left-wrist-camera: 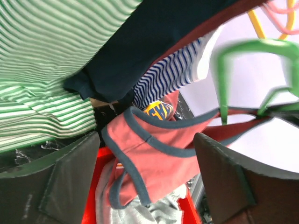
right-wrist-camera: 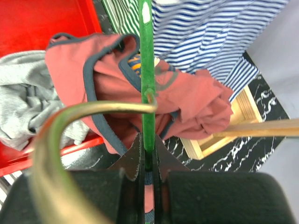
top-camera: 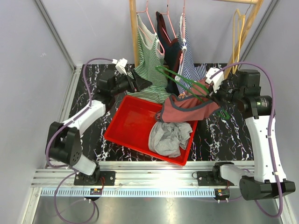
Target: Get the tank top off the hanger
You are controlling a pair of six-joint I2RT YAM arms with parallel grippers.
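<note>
View from above: the red tank top (top-camera: pixel 189 106) hangs bunched on the green hanger (top-camera: pixel 180 80) above the right side of the red bin (top-camera: pixel 133 122). It lies to the right of my left gripper (top-camera: pixel 139 84), and the hanger runs far-left to near-right.

Left wrist view: the jaws are spread wide with nothing between them, and the top is just ahead.

Right wrist view: my right gripper (right-wrist-camera: pixel 148 154) is clenched on the hanger's bar, with the cloth draped beyond it. I judge the left arm, being free, the one to pull.

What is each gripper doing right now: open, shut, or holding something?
Left gripper: jaws open, gripping nothing.
Right gripper: jaws shut on the green hanger, which carries the red tank top.
</note>
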